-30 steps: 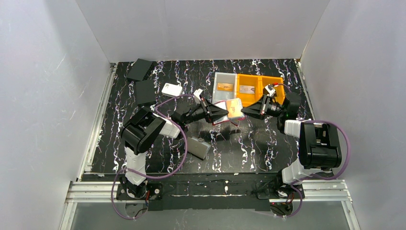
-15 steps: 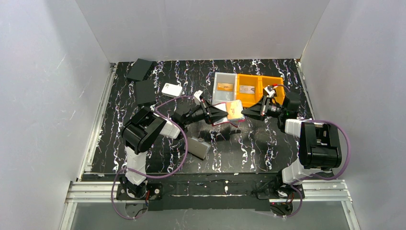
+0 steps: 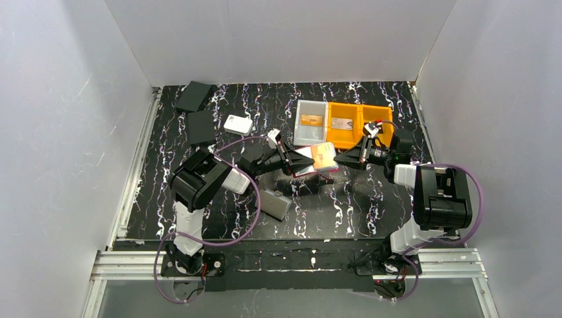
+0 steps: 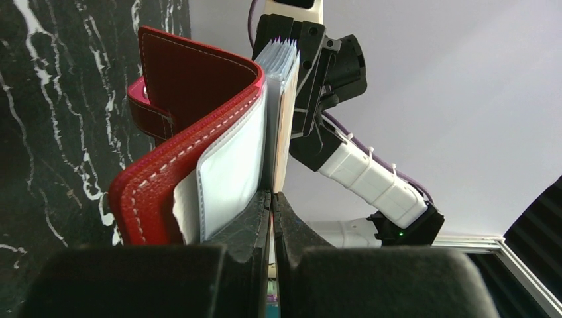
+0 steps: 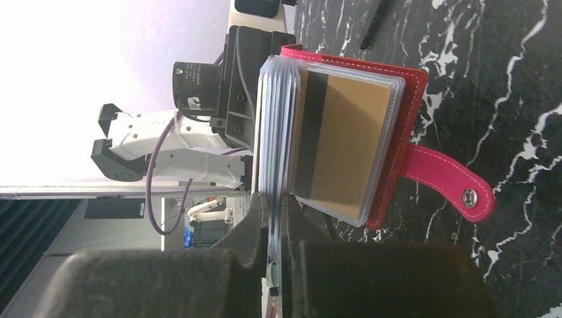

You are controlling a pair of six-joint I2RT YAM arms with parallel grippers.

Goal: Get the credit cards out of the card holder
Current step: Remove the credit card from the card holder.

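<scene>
The dark red card holder is held open above the table between both grippers. My left gripper is shut on its left edge, pinching a clear sleeve page next to the red cover. My right gripper is shut on a bundle of sleeve pages at the opposite edge. An orange-gold credit card with a dark stripe sits in the outermost sleeve and also shows in the top view. The snap tab hangs free. Two more cards lie in the bins.
A grey bin and an orange bin stand behind the holder. A flat grey case lies near the left arm. A white rounded box and two dark flat items lie at the back left.
Both grippers and the card holder between them have moved down slightly. Both grips are unchanged.
</scene>
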